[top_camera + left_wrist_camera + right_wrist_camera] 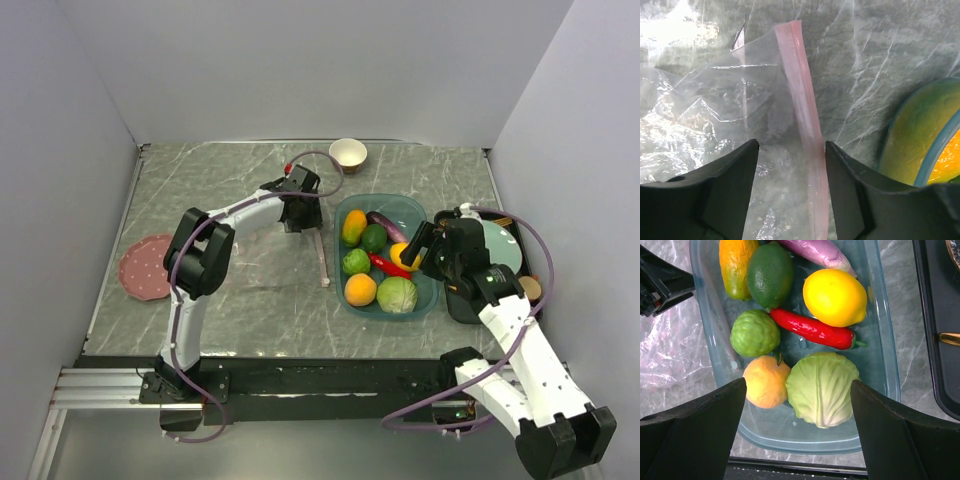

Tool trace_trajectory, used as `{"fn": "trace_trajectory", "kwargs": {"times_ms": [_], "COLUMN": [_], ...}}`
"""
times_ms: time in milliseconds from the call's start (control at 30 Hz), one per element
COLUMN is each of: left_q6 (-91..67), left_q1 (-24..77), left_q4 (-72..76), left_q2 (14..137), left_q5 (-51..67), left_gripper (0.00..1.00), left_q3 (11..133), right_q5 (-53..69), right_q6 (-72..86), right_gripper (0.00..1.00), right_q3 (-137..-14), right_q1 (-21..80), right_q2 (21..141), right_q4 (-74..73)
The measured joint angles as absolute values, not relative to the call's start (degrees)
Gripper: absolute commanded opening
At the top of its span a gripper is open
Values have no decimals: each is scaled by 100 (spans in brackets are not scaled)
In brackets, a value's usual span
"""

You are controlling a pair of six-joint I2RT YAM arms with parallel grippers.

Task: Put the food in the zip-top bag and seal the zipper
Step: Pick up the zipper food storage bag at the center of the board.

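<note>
Left pincer [791, 145] sits low over the bag [715, 110] with its jaws apart and nothing pinched. The zipper [800, 90] runs straight through the gap, right up against the right-hand finger; can't tell if it actually touches. Its near end disappears below the fingers. The bag is nearly invisible from the top camera. On the wrist cam it's just glare and creases on the pincer's left side, and the edges are hard to trace. Off to this pincer's right is a curve of the tray [935, 150] with something yellow-green behind the wall, blurred and cropped, so no idea which fruit.

Right pincer [797, 385] hangs wide open above the tray, holding nothing. All the food sits in the tray, none in the bag. The cabbage [822, 387] is between the fingers and the orange [765, 382] is just beside the left one. Beyond the tips are the chili [812, 329], the lemon [835, 296], a bumpy green fruit [754, 332] and a lime [770, 272]. The eggplant [820, 251] and an orange-yellow fruit [735, 260] are farthest out, both chopped by the frame edge. Right of the pincer there's a black tray [935, 315], mostly out of shot.
</note>
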State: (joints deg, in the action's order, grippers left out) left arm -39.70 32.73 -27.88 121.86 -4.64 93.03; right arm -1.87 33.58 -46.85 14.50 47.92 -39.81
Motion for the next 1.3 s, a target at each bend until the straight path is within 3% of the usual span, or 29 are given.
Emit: {"fn": "trace_trajectory", "kwargs": {"times_ms": [67, 100, 200, 433, 633, 1000, 1300], "left_q6": [-3962, -3962, -3920, -3793, -3704, -3614, -3553], "left_q1": [3273, 3273, 3271, 3273, 3273, 3277, 3282], "left_q4": [-2753, -2727, -2722, -2731, -2727, -2705, -2711], "left_q2": [12164, 12134, 11974, 11598, 10975, 9998, 9196], "left_q5": [-482, -486, -499, -504, -475, -222, -130], "left_gripper": [49, 40, 26, 17, 2, 4, 6], "left_q3": [9284, 9236, 9035, 8836, 8488, 7804, 7614], "right_q5": [-178, -154, -43, 362, 687, 1376, 1732], "right_q6": [3356, 3356, 3358, 3415, 3483, 3514, 3817], "right_gripper": [91, 91, 90, 89, 88, 85, 72], "right_q3": [-4685, -4685, -4687, -4687, -4683, -4895, -5422], "right_q1": [1450, 1450, 1450, 1450, 1485, 2316, 3118], "right_q2": [4825, 4851, 4941, 5100, 5236, 6128, 7557], "right_q4": [-3970, -3953, -3872, -3603, -3334, -2637, -1649]}}
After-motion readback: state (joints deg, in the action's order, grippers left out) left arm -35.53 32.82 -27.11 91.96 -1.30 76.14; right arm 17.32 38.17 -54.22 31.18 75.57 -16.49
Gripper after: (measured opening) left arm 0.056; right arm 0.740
